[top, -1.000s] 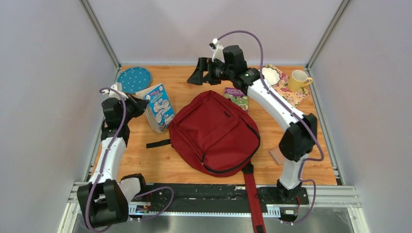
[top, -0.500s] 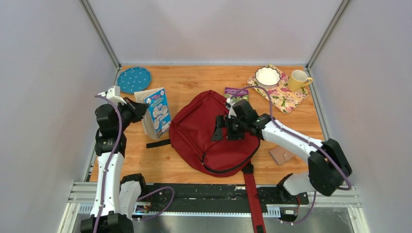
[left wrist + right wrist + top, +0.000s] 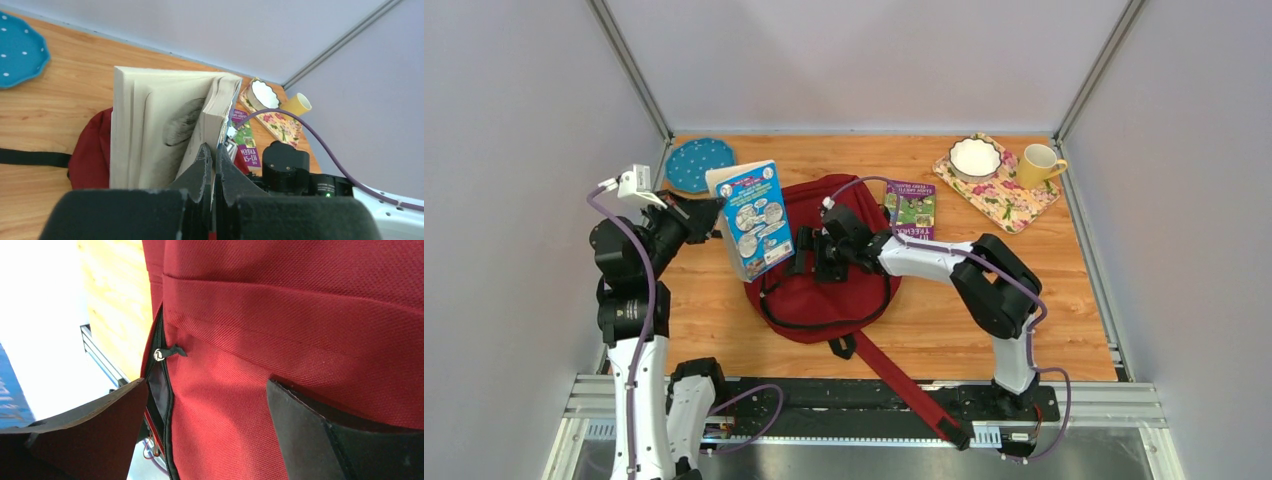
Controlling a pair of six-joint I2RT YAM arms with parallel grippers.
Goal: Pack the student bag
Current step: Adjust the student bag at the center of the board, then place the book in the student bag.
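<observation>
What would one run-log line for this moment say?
left gripper: shut on book, raised at left edge of student bag | right gripper: open over its zipper | book: not yet inside

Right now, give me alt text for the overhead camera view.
Shut left jaws hold a blue book beside a dark red student bag; open right jaws hover over it. Nearby: purple booklet, blue plate, and a bowl and mug on a floral mat.

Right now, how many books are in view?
2. A blue book is clamped in the left gripper, held up over the student bag's left side. A purple book lies flat on the table to the right of the bag. Others may be hidden under the bag.
</observation>
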